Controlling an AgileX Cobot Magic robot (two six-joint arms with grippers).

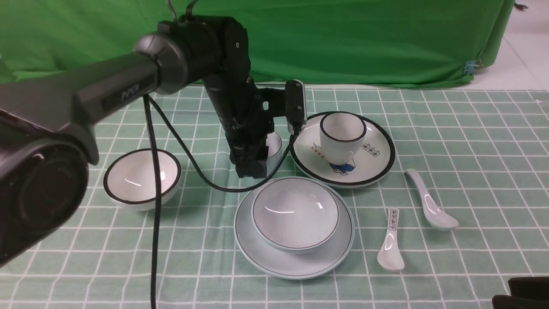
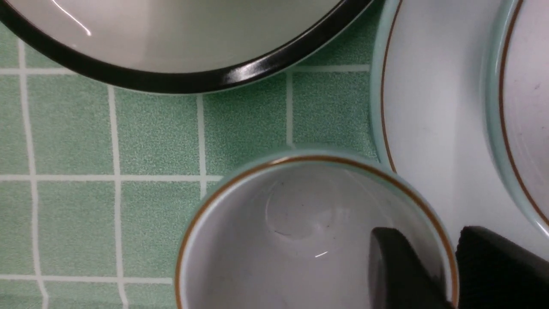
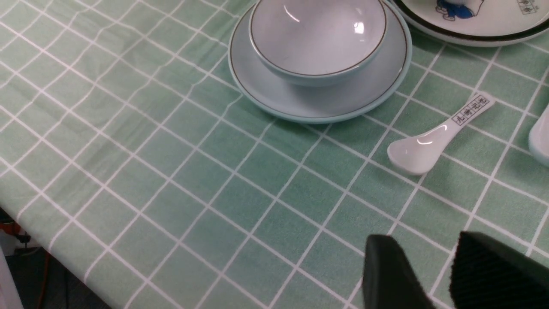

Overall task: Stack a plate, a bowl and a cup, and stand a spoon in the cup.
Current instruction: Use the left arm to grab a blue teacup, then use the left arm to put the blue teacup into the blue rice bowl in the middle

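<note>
The left gripper (image 2: 431,234) is reaching straight down onto the cup (image 2: 300,223), with one finger (image 2: 399,274) sitting inside its white hollow and the other outside. The two are closing on the thin wall between them. The cup is standing upright on the green checked tablecloth (image 2: 154,137), just beside the plate (image 1: 296,264) and near the black-rimmed plate (image 1: 381,137); in the front view the left arm (image 1: 240,120) is hiding most of it. The bowl (image 1: 296,212) is sitting centred on the plate. The spoon (image 1: 437,214) is lying on the cloth off to the right, well apart from that stack, next to a second spoon (image 1: 390,253) with printed characters on its handle. The right gripper (image 3: 424,238) is hovering over the cloth near the table's front edge, its fingers standing a little apart — gripping nothing
</note>
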